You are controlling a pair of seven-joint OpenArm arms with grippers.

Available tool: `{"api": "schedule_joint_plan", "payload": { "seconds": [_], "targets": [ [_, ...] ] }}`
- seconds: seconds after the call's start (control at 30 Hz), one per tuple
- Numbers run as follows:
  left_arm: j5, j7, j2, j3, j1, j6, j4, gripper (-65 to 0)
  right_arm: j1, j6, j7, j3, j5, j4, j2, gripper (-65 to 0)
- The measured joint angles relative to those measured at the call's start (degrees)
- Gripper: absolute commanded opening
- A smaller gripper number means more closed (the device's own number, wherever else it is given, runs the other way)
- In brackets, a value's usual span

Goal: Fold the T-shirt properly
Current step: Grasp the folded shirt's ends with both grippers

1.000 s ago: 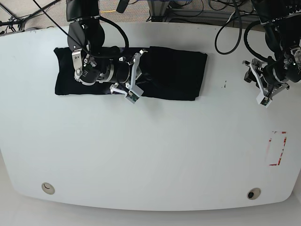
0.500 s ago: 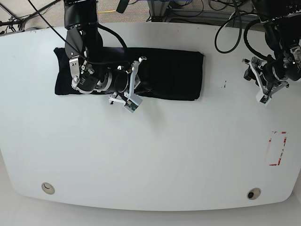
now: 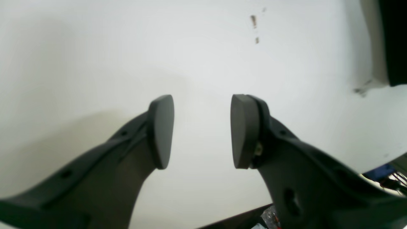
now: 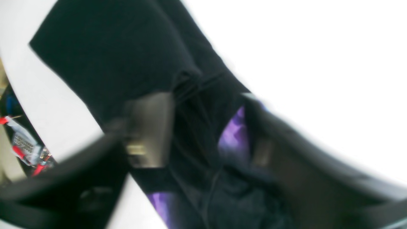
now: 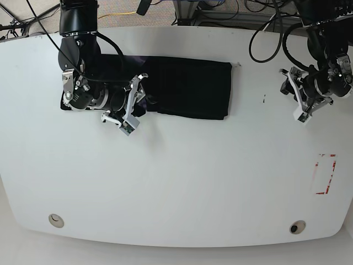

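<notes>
The T-shirt (image 5: 187, 85) is a black folded strip lying across the far part of the white table (image 5: 176, 176). My right gripper (image 5: 142, 96) hovers over its left half. In the blurred right wrist view this gripper (image 4: 206, 127) is open; bunched black T-shirt (image 4: 114, 57) cloth with a purple print (image 4: 233, 136) lies under the gap between its fingers (image 4: 149, 127). My left gripper (image 5: 295, 95) is off to the right of the shirt, apart from it. It is open (image 3: 202, 127) over bare table, with nothing between its pads (image 3: 162, 130).
A red rectangle outline (image 5: 325, 174) is marked on the table at the right. Small dark specks (image 5: 263, 100) sit between the shirt and my left gripper. Two round holes (image 5: 55, 221) (image 5: 298, 227) lie near the front edge. Cables hang behind the table's back edge.
My right gripper has slid left along the shirt and its jaws have come apart. The shirt's right end has shifted left with it. The left arm has barely moved.
</notes>
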Motion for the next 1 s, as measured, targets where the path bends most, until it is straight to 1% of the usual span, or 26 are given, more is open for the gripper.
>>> {"api": "schedule_joint_plan", "payload": {
  "seconds": [0.03,0.1,0.2,0.33,0.37,0.43,0.5,0.53,0.57,0.63,0.67,0.7,0.73,0.8,0.87,0.9,0.93,1.0],
  "targets": [
    [-0.04,0.39,0.61,1.55,-0.85,0.00,0.02,-39.0,-0.61,0.00,-0.07,0.72,-0.17,1.20,0.07,-14.4],
    [-0.39,-0.02,1.95,3.30,-2.27,-0.04,0.57,-39.0,-2.19,0.09,-0.04,2.97,0.66,3.72,-0.11,-12.8],
    [-0.46,-0.26,5.03,3.93,-4.85,0.00,1.53,-39.0,-4.55,0.09,0.00,8.22,0.85,7.80,-0.55,-13.6],
    [0.20,0.17,10.80,4.28,-6.67,0.00,1.44,-39.4,-5.49,0.04,-0.09,12.09,0.39,8.55,-0.63,-16.6],
    [0.09,0.00,11.89,4.74,-6.80,0.00,1.44,-39.7,-5.51,0.02,-0.09,12.68,0.46,8.50,-0.79,-18.1],
    [0.15,0.00,13.35,7.54,-6.64,0.00,1.44,-44.9,-5.99,0.02,-0.02,14.29,0.55,8.50,-0.87,-22.8],
    [0.35,-0.02,13.73,10.82,-6.58,-0.02,1.38,-53.5,-6.43,0.07,-0.09,16.33,0.50,8.48,-1.01,-28.5],
    [0.44,0.22,13.68,12.72,-6.60,0.00,1.36,-58.5,-6.58,0.04,-0.09,17.55,0.46,8.48,-1.05,-32.8],
    [0.63,0.15,13.64,15.13,-6.64,-0.02,1.33,-60.0,-6.73,0.04,-0.07,19.39,0.57,8.48,-1.14,-35.0],
    [0.48,-0.13,13.70,18.21,-6.64,-0.02,1.36,-59.7,-6.71,0.04,-0.09,21.99,0.31,8.48,-1.18,-41.4],
    [-0.07,-0.28,13.88,19.54,-6.60,-0.02,1.33,-59.3,-6.62,0.04,0.00,23.50,0.39,8.48,-1.16,-43.3],
    [0.00,-1.09,14.08,20.46,-6.54,-0.02,1.33,-59.3,-6.67,0.02,-0.02,24.74,0.42,8.50,-1.03,-43.4],
    [0.07,-1.66,14.03,20.90,-6.51,-0.02,1.33,-59.3,-6.62,0.02,-0.09,25.35,0.46,8.46,-1.05,-42.8],
    [0.07,-4.00,13.88,22.10,-6.51,0.00,0.72,-59.3,-6.60,0.02,-0.17,27.74,0.52,8.44,-1.20,-37.7],
    [1.46,-5.70,13.66,23.54,-6.64,-0.02,-1.75,-59.3,-6.40,0.20,-2.29,30.86,0.96,7.98,-1.46,-30.4],
    [2.75,-5.81,13.42,24.17,-6.60,-0.02,-3.26,-59.2,-6.27,0.22,-3.02,32.57,1.36,7.30,-1.53,-24.1],
    [4.17,-5.75,13.44,24.50,-6.43,-0.02,-5.05,-59.2,-6.08,0.20,-3.87,34.71,2.45,6.08,-1.51,-20.5],
    [4.96,-6.60,13.42,24.87,-6.29,0.00,-7.91,-59.0,-5.92,-0.04,-5.49,38.38,5.29,3.52,-1.27,-10.8]
  ]
}}
